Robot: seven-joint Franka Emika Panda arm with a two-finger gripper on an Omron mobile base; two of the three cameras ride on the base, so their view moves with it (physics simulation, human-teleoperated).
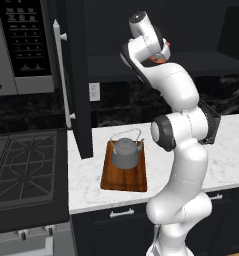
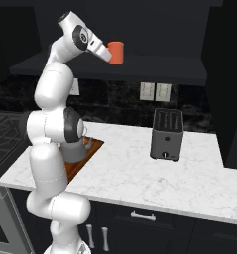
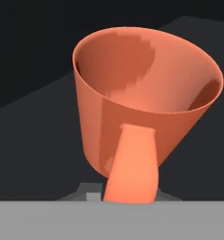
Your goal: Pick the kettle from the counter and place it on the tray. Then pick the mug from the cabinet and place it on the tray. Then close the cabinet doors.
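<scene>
Tool (image 2: 109, 52) raised to the cabinet (image 2: 140, 69) shelf, right at the mug (image 2: 116, 52); in the hand view the mug (image 3: 146, 93) sits close in front, open mouth up, its handle pointing back between the fingertips; the tips themselves are hidden low behind that handle, so whether the tool is clamped on the mug or merely around it cannot be told from the frames; mug upright on the dark inner shelf

Left to right, left base view: stove grates (image 1: 23, 165) at far left with microwave (image 1: 21, 45) above; one cabinet door (image 1: 73, 75) swung open, edge-on, silver bar handle (image 1: 61, 75) visible; tray (image 1: 125, 170) lying flat on the desk (image 1: 91, 185) just right of that door; kettle (image 1: 125, 152) standing upright on the tray's far half, wire handle arched up; arm rising on the right

Right base view: kettle (image 2: 76, 149) and tray (image 2: 85, 156) partly hidden behind the arm; toaster (image 2: 166, 134) further right on the desk, well apart from the tray; second open door (image 2: 229, 84) at far right
</scene>
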